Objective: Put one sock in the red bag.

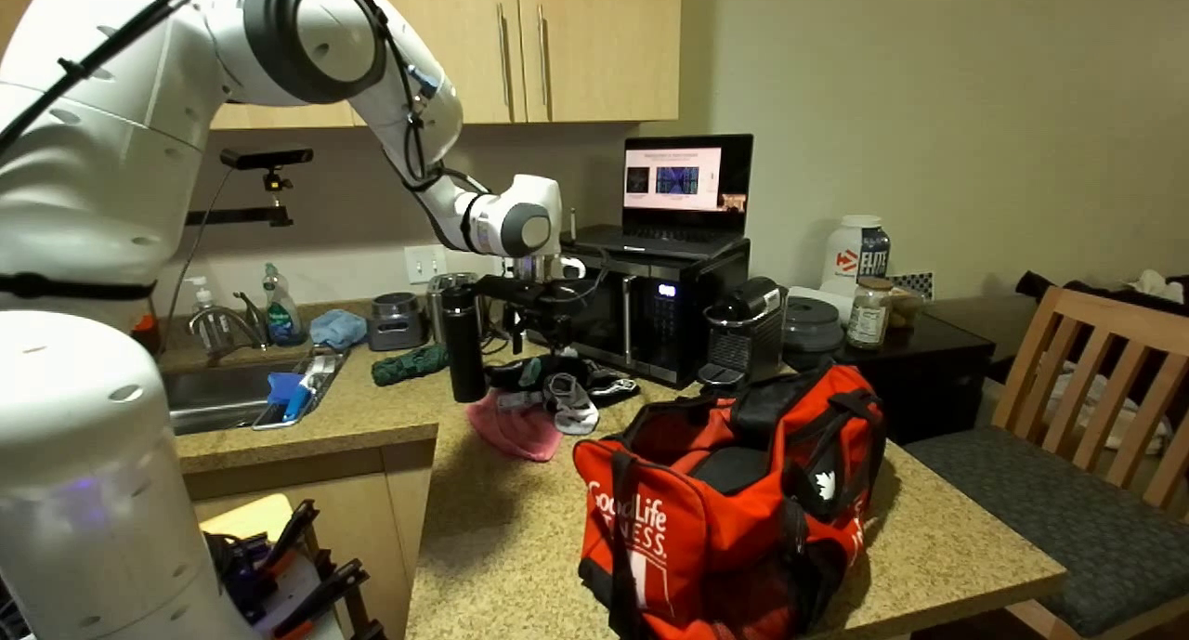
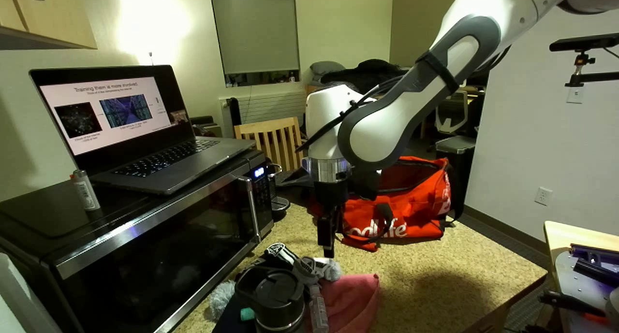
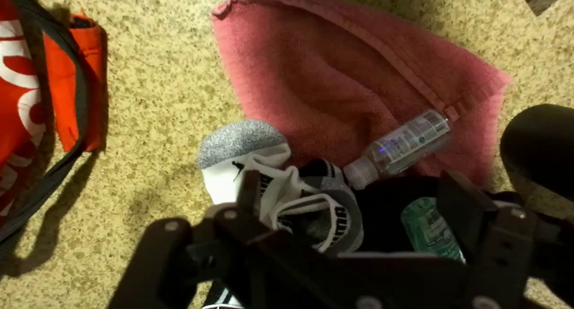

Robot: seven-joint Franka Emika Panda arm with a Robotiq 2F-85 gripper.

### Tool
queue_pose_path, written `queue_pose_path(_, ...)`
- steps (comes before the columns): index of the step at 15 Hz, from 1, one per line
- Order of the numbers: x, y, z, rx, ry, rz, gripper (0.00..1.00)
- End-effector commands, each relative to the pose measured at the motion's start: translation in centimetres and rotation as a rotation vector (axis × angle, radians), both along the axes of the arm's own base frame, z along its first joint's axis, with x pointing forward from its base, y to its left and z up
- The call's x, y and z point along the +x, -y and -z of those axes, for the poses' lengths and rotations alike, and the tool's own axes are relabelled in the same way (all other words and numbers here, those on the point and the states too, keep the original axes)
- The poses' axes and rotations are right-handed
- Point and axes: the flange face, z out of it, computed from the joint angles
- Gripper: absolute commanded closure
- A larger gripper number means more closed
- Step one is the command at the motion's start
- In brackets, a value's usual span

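Gripper (image 3: 352, 183): my fingers (image 3: 464, 210) spread wide, grasping nothing, above the pile.
White sock (image 3: 251, 161): below my fingers, partly hidden by the finger at the wrist view's left; outside the bag, touching the pink cloth.
Red bag (image 1: 734, 519): well apart from my fingers, top gaping.
Pink cloth (image 3: 309, 80): below, reaching beyond my fingertips.
Clear bottle (image 3: 406, 143): on the cloth, seen between my fingers.
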Motion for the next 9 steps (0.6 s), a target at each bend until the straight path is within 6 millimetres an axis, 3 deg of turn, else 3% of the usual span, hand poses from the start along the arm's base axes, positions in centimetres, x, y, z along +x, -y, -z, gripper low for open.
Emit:
queue_pose_path(1,0.7,-0.4,0.6,0.004,0.033,0.003,0.0)
queue_pose_path(9,2.5,-2.9,2.1,0.012,0.079,-0.028,0.0)
